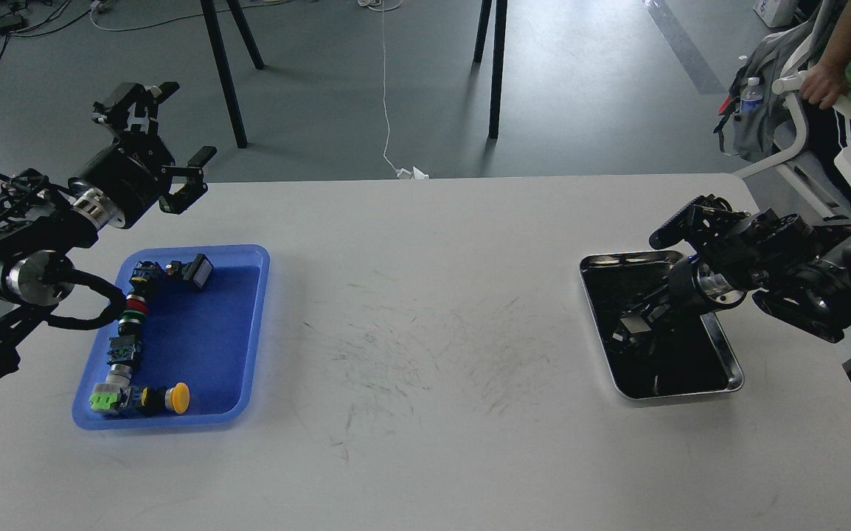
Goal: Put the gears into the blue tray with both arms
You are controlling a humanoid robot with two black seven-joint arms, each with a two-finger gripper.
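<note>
The blue tray [248, 332] is set on the white worktop [425, 332] at about 9 o'clock, and the steel tray [729, 372] at about 3 o'clock, where the tiny gears are thought to be, though none can be made out in the dark. The left fingers [156, 122] are spread wide and empty above the blue tray, while it cannot be told how the right fingers [636, 324] are set inside the steel tray. One gear should be pinched gently, then lifted straight up.

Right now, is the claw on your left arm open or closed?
Open. The left gripper hangs above the table's far edge behind the blue tray, its fingers spread wide with nothing between them.
</note>
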